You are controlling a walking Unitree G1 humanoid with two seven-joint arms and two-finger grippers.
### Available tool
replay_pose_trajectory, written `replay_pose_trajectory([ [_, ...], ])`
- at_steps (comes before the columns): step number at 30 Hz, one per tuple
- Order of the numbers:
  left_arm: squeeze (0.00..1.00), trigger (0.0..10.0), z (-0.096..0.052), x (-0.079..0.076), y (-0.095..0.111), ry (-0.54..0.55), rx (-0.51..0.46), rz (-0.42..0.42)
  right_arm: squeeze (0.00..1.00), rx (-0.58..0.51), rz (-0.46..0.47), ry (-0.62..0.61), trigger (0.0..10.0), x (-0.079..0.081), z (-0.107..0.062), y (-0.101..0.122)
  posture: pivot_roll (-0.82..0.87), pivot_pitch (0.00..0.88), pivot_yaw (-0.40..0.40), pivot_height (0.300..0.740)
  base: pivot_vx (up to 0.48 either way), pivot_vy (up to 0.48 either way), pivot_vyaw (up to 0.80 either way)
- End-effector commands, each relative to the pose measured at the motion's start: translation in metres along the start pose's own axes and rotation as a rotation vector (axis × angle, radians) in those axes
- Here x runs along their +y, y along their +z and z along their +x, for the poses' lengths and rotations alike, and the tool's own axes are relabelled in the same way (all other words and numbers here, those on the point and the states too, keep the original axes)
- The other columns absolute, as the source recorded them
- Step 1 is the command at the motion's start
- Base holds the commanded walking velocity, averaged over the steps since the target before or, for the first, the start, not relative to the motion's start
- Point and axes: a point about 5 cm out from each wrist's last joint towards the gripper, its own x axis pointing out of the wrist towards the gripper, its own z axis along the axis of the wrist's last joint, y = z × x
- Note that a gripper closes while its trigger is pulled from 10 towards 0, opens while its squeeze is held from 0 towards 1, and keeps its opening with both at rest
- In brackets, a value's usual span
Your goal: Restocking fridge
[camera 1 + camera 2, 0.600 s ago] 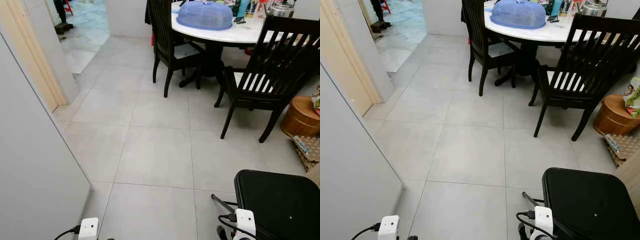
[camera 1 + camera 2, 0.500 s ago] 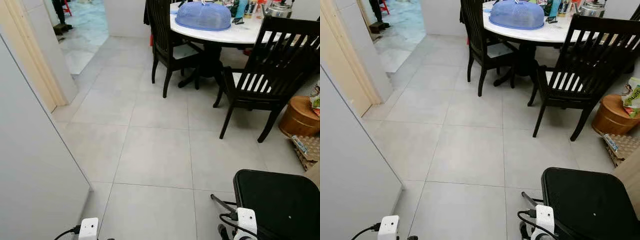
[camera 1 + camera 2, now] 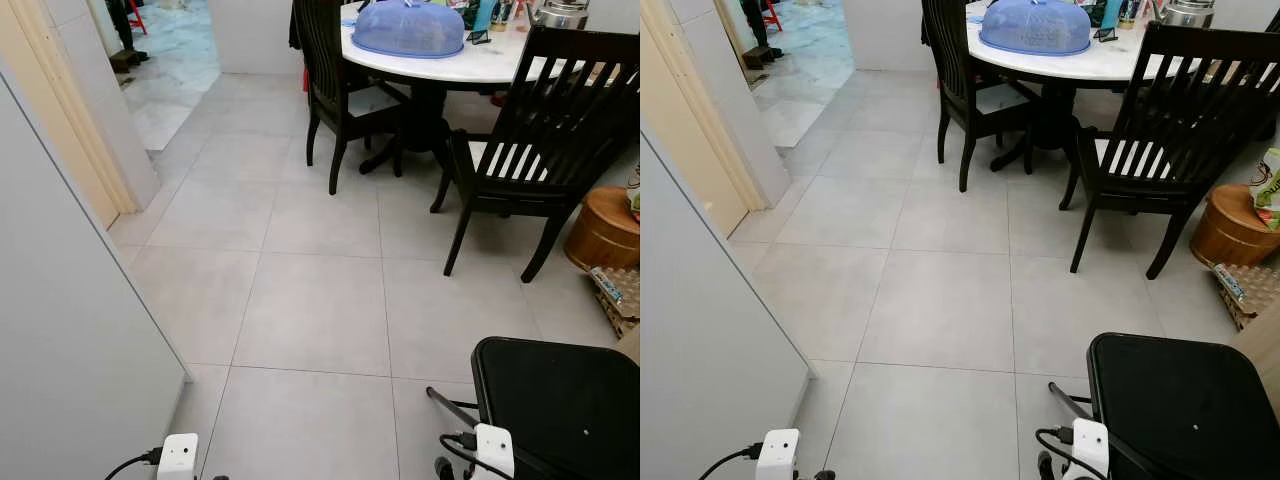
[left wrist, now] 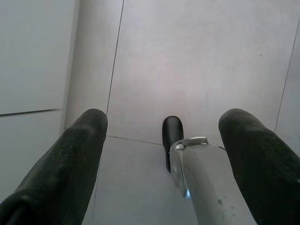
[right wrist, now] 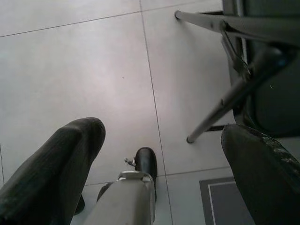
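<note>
Both arms hang low over the grey tiled floor (image 3: pixel 320 310). Along the wrist views, my left gripper (image 4: pixel 164 119) is open with nothing between its fingers (image 4: pixel 79 145), above floor tiles and my own foot. My right gripper (image 5: pixel 164 133) is open and holds nothing either, beside the metal legs of a black stool (image 5: pixel 220 103). The white wrist boxes (image 3: pixel 177 455) (image 3: pixel 492 448) show at the bottom edge of the head views. A tall white flat panel (image 3: pixel 70 330) stands close on my left; I cannot tell whether it is the fridge.
The black-seated stool (image 3: pixel 560 400) is close at my right. Ahead stand a round white table (image 3: pixel 470 65) with a blue food cover (image 3: pixel 408 28) and dark wooden chairs (image 3: pixel 540 150). A wooden tub (image 3: pixel 603 230) and an egg tray (image 3: pixel 625 300) sit at far right. A doorway (image 3: pixel 170 60) opens at back left.
The head view has shifted a little, so the whole picture sits slightly differently. Nothing in the room has moved and both arms still hang.
</note>
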Motion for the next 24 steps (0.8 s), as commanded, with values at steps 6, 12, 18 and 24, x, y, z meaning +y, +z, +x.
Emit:
replay_pose_trajectory([
  [6,0.0,10.0,-0.0002,0.0011,-0.0018,0.007,0.013,0.023,0.0,0.018,-0.027,-0.002,10.0,-0.0039,-0.0006,-0.0012,0.03,0.0,0.002,0.74,0.0,0.0,0.08],
  [12,0.0,10.0,-0.0004,0.0003,-0.0039,0.0,0.02,0.015,0.0,0.028,-0.056,0.015,10.0,-0.0002,-0.0001,-0.0018,0.04,0.0,0.0,0.74,0.0,0.0,0.67],
  [18,0.0,10.0,-0.0001,-0.0014,-0.0031,-0.003,0.017,0.01,0.0,0.044,-0.08,0.031,10.0,0.0005,-0.0004,-0.0052,0.03,0.0,0.009,0.74,0.0,0.0,0.8],
  [24,0.0,10.0,-0.0001,-0.0023,-0.0037,-0.007,0.018,0.006,0.0,0.05,-0.082,0.032,10.0,0.0003,-0.0006,-0.0067,0.02,0.0,0.012,0.74,0.0,0.0,0.8],
])
